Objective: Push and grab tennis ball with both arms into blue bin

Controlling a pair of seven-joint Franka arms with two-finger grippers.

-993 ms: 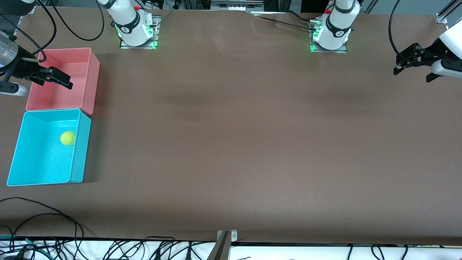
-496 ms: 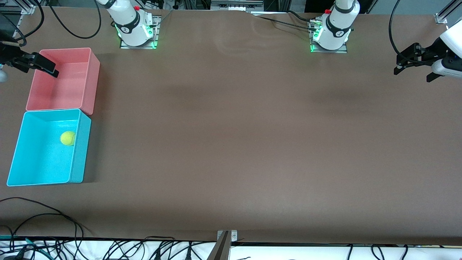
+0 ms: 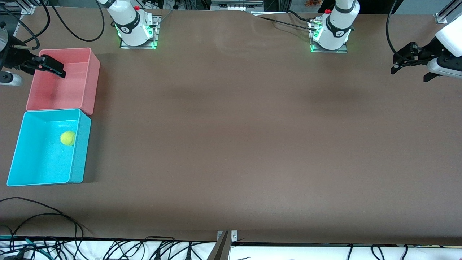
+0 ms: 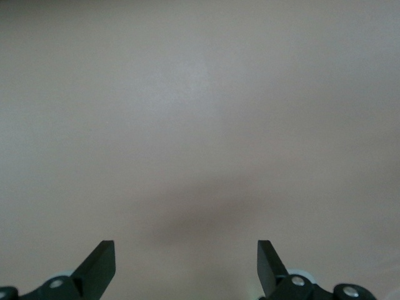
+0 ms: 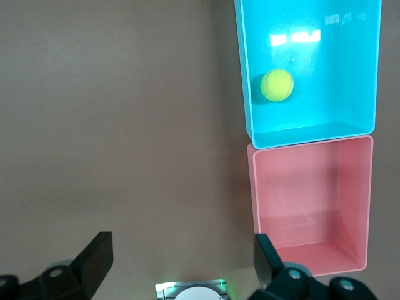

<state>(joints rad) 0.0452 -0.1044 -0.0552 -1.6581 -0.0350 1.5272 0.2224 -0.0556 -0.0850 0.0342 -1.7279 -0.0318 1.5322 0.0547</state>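
The yellow-green tennis ball point(image 3: 67, 138) point(image 5: 277, 85) lies inside the blue bin point(image 3: 81, 151) point(image 5: 245, 94), close to the wall that faces the table's middle. My right gripper point(image 3: 52, 68) point(image 5: 181, 250) hangs open and empty high over bare table beside the pink bin point(image 3: 92, 81) point(image 5: 312, 200), at the right arm's end of the table. My left gripper point(image 3: 409, 72) point(image 4: 186, 250) hangs open and empty over bare table at the left arm's end, a long way from both bins.
The pink bin stands against the blue bin, farther from the front camera, and holds nothing. The arm bases point(image 3: 136, 34) point(image 3: 330, 36) glow green along the table's back edge. Black cables point(image 3: 43, 216) trail at the front edge.
My right gripper has swung outward toward the table end, then come back a little. The left gripper has hardly moved. The ball stays still.
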